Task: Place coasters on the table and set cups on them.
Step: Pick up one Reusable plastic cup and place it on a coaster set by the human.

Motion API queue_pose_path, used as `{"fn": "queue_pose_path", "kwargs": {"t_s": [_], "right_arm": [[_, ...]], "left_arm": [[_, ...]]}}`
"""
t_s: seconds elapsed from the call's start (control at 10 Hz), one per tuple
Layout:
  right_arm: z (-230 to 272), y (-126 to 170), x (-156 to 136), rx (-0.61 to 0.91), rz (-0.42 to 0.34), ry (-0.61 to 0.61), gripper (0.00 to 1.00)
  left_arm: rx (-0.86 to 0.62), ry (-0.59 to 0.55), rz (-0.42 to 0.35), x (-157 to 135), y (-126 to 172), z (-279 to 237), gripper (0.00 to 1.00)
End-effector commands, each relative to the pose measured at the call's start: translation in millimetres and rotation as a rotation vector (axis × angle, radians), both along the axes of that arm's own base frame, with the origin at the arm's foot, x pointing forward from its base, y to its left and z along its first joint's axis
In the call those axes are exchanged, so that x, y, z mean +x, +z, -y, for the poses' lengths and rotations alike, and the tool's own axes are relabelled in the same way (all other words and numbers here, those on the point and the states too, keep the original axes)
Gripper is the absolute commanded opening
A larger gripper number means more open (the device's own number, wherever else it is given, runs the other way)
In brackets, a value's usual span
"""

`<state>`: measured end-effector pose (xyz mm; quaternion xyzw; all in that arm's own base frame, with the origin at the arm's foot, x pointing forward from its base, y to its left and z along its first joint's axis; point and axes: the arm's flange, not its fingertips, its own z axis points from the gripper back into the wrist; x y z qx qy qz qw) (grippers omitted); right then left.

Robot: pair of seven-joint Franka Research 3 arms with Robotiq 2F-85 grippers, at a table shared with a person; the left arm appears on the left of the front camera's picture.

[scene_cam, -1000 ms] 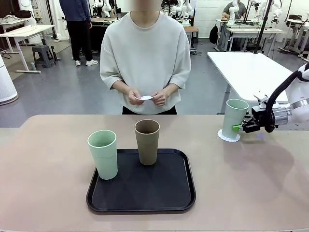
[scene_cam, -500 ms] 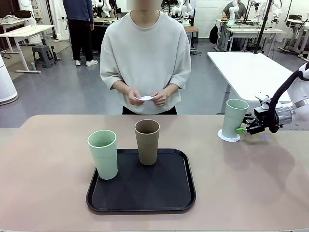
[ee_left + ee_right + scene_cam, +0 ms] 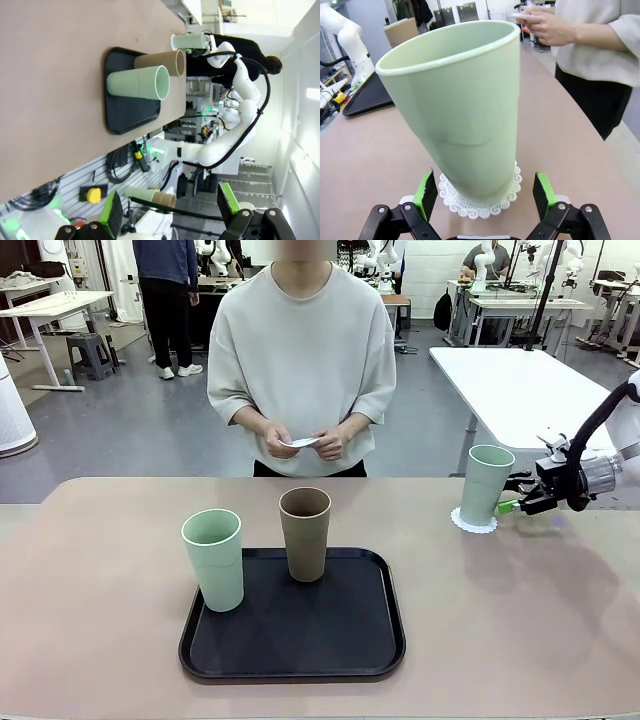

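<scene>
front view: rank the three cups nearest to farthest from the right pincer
1. right mint cup, just beside the right pincer
2. brown cup, mid-table on the tray
3. left mint cup, tray's left edge

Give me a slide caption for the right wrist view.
Open right claw just clear of a mint cup standing on a coaster.

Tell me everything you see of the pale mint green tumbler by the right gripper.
The pale mint green tumbler is tall, handleless and tapered, matte like plastic, upright, and looks empty. It stands on a round white scalloped paper coaster on the beige-pink table, near its far right corner. The right gripper, jaws open, sits beside it without touching.
</scene>
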<state>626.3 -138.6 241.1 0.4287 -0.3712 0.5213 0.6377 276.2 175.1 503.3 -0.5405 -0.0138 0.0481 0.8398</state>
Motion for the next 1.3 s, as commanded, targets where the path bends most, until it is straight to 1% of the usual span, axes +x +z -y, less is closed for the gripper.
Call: {"fn": "queue_pose_path", "kwargs": {"t_s": [0.0,0.2,0.3,0.4,0.7,0.8,0.9,1.0,1.1,1.2], "right_arm": [[10,11,0,-0.076,-0.019,-0.012,1.00],[20,20,-3,-0.126,-0.017,-0.036,1.00],[24,28,-8,-0.179,-0.022,-0.055,1.00],[23,45,-18,-0.267,-0.012,-0.062,1.00],[-6,113,-59,-0.598,0.008,-0.018,1.00],[-18,142,-77,-0.730,0.022,-0.010,1.00],[-34,168,-94,-0.803,0.062,-0.016,1.00],[-52,191,-106,-0.825,0.063,-0.112,1.00],[-67,207,-112,-0.886,0.023,-0.285,1.00],[-87,225,-123,-0.912,-0.008,-0.408,1.00]], "left_arm": [[-0.011,0.005,0.005,-1,1,0,1.00],[-0.011,0.005,0.005,-1,1,0,1.00],[-0.011,0.005,0.005,-1,1,0,1.00],[-0.011,0.005,0.005,-1,1,0,1.00],[-0.011,0.005,0.005,-1,1,0,1.00],[-0.011,0.005,0.005,-1,1,0,1.00],[-0.011,0.005,0.005,-1,1,0,1.00],[-0.011,0.005,0.005,-1,1,0,1.00],[-0.011,0.005,0.005,-1,1,0,1.00],[-0.011,0.005,0.005,-1,1,0,1.00]]}}
